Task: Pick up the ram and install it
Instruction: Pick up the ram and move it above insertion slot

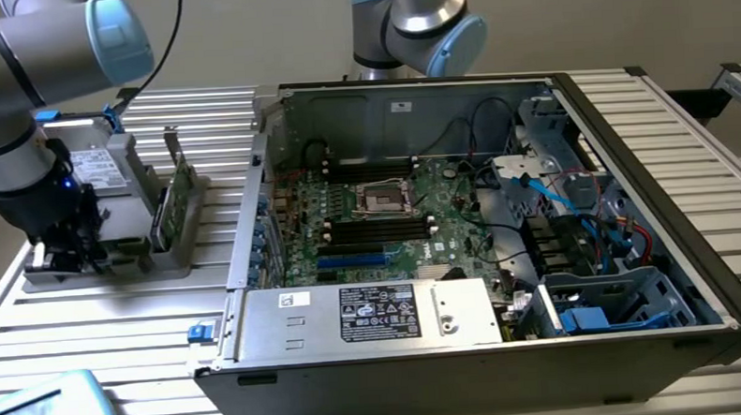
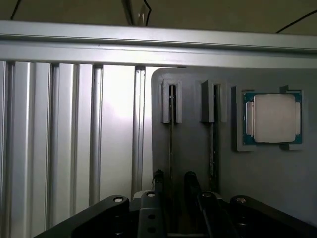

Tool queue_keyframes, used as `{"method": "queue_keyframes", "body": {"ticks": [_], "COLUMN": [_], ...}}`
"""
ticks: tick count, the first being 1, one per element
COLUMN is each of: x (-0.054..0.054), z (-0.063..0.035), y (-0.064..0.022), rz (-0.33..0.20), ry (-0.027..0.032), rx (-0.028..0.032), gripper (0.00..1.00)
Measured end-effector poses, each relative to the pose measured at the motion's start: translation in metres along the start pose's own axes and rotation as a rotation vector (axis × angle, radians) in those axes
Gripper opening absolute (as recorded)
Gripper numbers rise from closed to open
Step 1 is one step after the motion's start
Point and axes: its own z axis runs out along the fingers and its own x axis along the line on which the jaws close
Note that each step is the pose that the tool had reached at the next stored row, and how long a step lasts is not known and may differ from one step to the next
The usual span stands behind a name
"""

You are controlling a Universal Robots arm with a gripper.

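The ram (image 1: pixel 165 216), a narrow dark-green stick, stands on edge in a gray holder (image 1: pixel 121 171) at the exterior view's left, beside the open computer case (image 1: pixel 478 381). No writing on it is legible, nor on the power supply sticker (image 1: pixel 378 312). The gripper (image 2: pixel 174 186) hangs over the holder, fingers partly open, pinching nothing.

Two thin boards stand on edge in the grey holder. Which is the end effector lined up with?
The board farther from the square silver chip: the open end effector straddles its line; the other board lies beside it.
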Motion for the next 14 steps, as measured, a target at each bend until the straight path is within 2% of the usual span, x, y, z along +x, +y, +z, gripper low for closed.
{"method": "queue_keyframes", "body": {"ticks": [6,14], "x": [0.0001,0.0001], "z": [0.0044,0.0044], "y": [0.0012,0.0014], "rz": [0.005,0.006], "ry": [-0.0004,-0.0003], "rx": [0.0005,0.0004], "gripper": [0.31,0.31]}}
